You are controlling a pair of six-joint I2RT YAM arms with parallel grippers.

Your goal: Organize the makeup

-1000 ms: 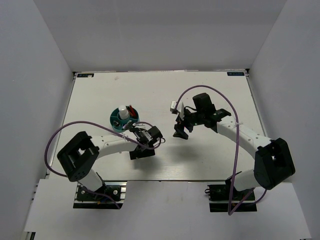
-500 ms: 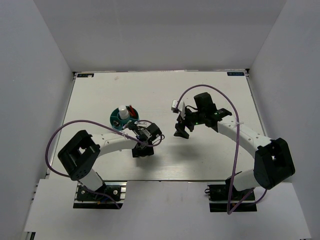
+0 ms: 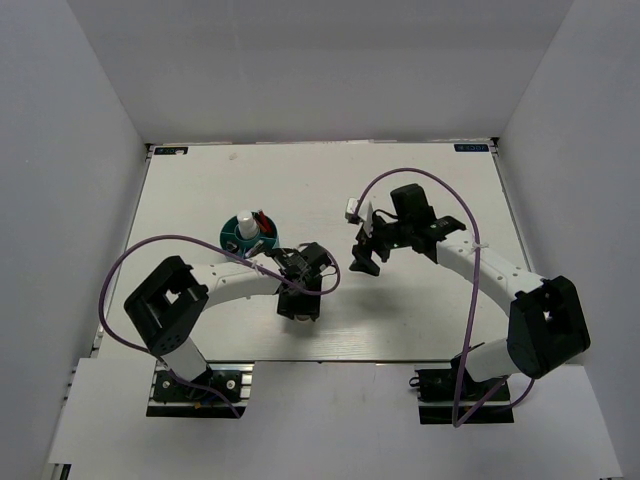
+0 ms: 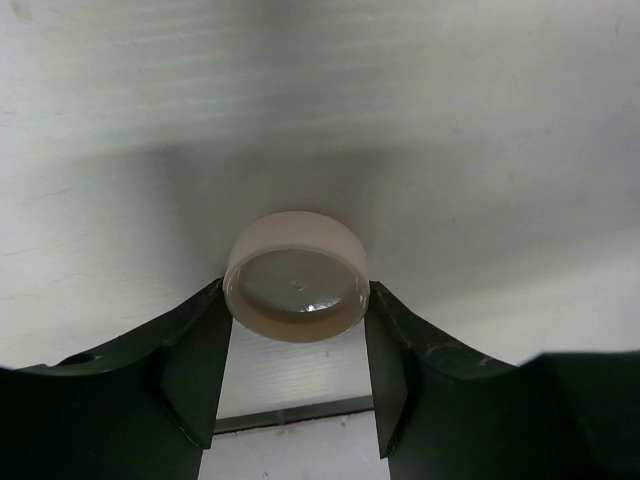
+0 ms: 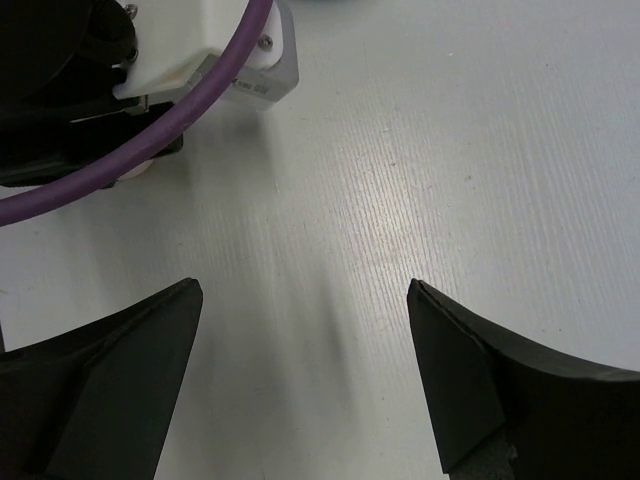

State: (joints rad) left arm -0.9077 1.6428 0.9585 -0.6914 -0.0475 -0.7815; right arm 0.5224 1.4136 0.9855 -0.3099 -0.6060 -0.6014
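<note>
**A:** What is the left hand (image 4: 296,305) doing?

**B:** It is closed about halfway onto the round cream compact (image 4: 296,285). In the wrist view both dark fingers (image 4: 195,350) press against the compact's sides, one on each side, and its flat face is turned toward the camera.

**A:** Is the compact off the surface (image 3: 420,190)?

**B:** I cannot tell. A soft shadow spreads around it on the white surface, but nothing shows whether there is a gap under it.

**A:** Where is it in the overhead view?

**B:** The hand hides most of the compact there. The hand points down near the middle of the surface, toward the near edge, and sits apart from the teal tub (image 3: 232,245), nearer the camera and to its right.

**A:** What is in the tub?

**B:** A white-and-blue bottle (image 3: 245,226) stands upright in it, with thin red sticks (image 3: 263,220) just beside the bottle. I cannot tell which compartments they are in.

**A:** And the right hand (image 5: 305,300)?

**B:** It is spread wide with nothing between its fingers, only bare surface below. It hangs to the right of the left hand. Its wrist camera catches part of the left arm and the purple cable (image 5: 190,95) in the upper left corner.
</note>
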